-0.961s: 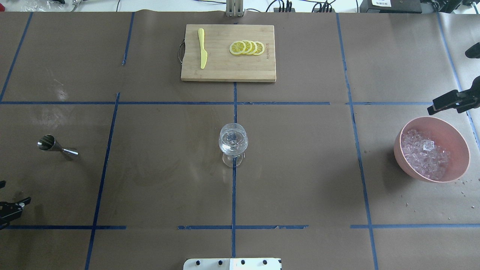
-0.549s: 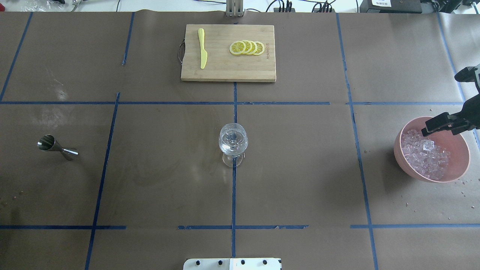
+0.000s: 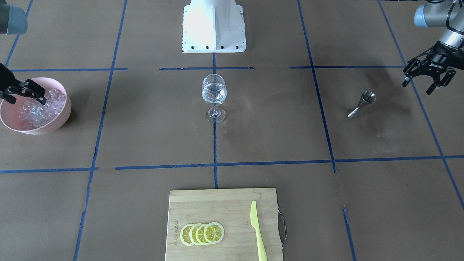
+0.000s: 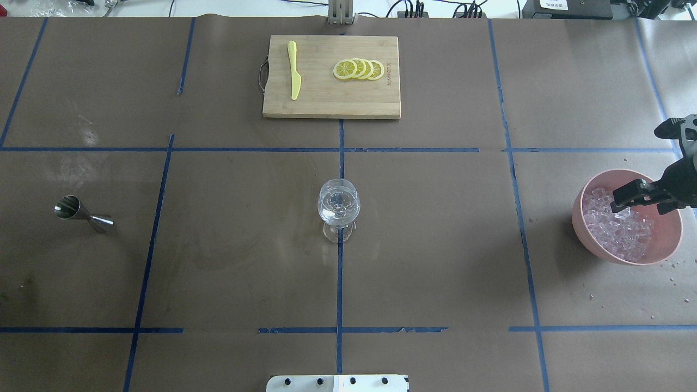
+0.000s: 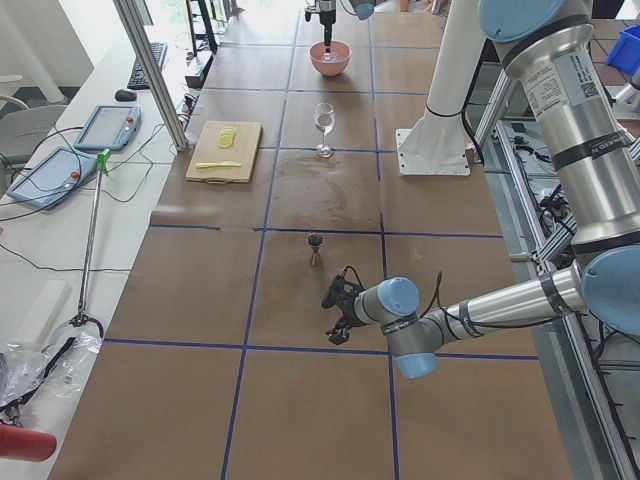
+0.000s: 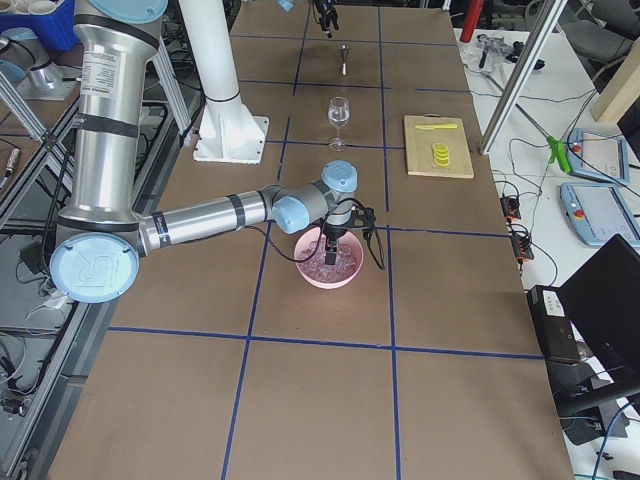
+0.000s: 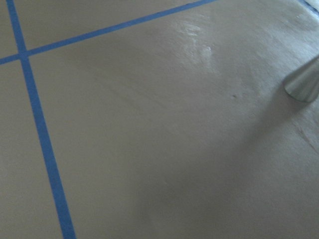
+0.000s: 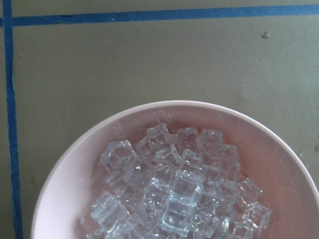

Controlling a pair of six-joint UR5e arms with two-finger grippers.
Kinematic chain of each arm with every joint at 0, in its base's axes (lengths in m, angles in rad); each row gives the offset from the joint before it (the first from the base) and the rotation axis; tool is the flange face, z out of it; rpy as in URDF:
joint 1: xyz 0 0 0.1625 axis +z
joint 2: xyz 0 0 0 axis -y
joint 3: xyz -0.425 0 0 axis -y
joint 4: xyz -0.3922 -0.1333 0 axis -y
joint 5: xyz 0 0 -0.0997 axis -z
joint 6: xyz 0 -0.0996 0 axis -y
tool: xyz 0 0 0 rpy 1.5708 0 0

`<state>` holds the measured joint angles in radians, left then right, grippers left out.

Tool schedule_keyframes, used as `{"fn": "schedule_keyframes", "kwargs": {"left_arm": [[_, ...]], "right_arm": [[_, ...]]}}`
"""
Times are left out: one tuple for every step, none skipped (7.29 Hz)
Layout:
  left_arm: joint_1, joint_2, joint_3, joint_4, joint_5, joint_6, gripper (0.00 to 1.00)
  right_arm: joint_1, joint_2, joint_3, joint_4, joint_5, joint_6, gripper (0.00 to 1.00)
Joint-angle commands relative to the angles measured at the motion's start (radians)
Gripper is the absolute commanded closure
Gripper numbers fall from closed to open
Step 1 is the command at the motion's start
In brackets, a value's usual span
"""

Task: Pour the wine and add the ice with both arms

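Note:
The ice is a heap of clear cubes in a pink bowl at the table's right side. The right wrist view looks straight down on the ice. My right gripper is open, and its lower finger hangs just over the heap. A wine glass with clear liquid stands at the centre. My left gripper is open and empty, hovering beside a steel jigger. It is out of the overhead view.
A wooden cutting board at the far side carries a yellow knife and lemon slices. The white pedestal stands at the robot's side. Small droplets or chips lie around the bowl.
My right gripper has moved down and inward from beyond the bowl's far rim to over the ice. My left gripper has drawn back out of the overhead view.

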<state>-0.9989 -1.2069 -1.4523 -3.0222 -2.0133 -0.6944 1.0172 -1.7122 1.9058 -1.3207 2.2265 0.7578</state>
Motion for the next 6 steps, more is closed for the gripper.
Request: {"fn": "schedule_keyframes", "kwargs": {"left_arm": [[-0.144,-0.068,-0.006,0.151,-0.122,0.010,0.00],[-0.144,-0.069,-0.013,0.149,-0.122,0.010,0.00],[-0.145,-0.069,-0.019,0.148,-0.120,0.009,0.00],[-0.147,-0.068,-0.023,0.145,-0.120,0.009,0.00],[-0.147,-0.066,-0.029,0.144,-0.120,0.009,0.00],[-0.147,-0.063,-0.036,0.144,-0.119,0.009,0.00]], "right_arm": [[-0.003,0.002,-0.022,0.000,-0.018,0.050,0.02],[-0.014,0.015,-0.033,0.000,-0.018,0.057,0.04],[-0.046,0.022,-0.034,0.000,-0.024,0.081,0.05],[-0.054,0.035,-0.042,0.000,-0.025,0.096,0.09],[-0.054,0.036,-0.047,0.000,-0.025,0.095,0.19],[-0.052,0.029,-0.053,0.000,-0.027,0.087,0.39]]}}
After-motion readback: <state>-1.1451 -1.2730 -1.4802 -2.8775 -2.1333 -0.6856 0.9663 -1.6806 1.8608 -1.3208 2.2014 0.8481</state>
